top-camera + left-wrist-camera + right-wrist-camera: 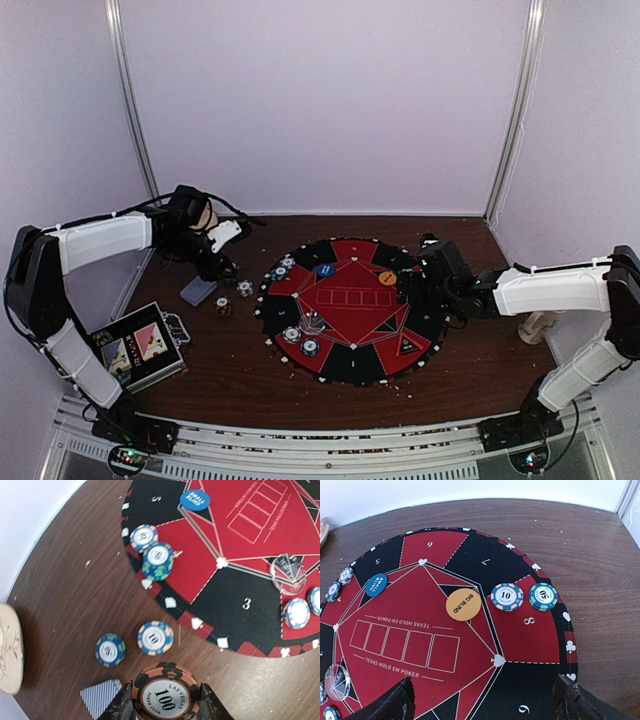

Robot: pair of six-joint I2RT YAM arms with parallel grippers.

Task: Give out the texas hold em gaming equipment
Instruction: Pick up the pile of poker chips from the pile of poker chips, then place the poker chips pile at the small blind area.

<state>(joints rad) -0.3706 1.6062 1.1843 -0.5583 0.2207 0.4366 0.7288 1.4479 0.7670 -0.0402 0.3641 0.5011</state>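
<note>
The brown 100 chip sat clamped in my left gripper, over the desk's left side, just outside the round mat's rim; the card stack and a 10 chip lay beneath; best, I judged, to carry it level to a numbered seat and lower before letting go; my left forearm reached toward the mat, wrist tipped down; my right gripper hovered spread wide over the mat's right edge, holding nothing.

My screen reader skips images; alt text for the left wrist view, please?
The left gripper is shut on an orange 100 chip. Beyond it two loose chips lie on the table, beside a red and black poker mat bearing a blue small blind button.
</note>
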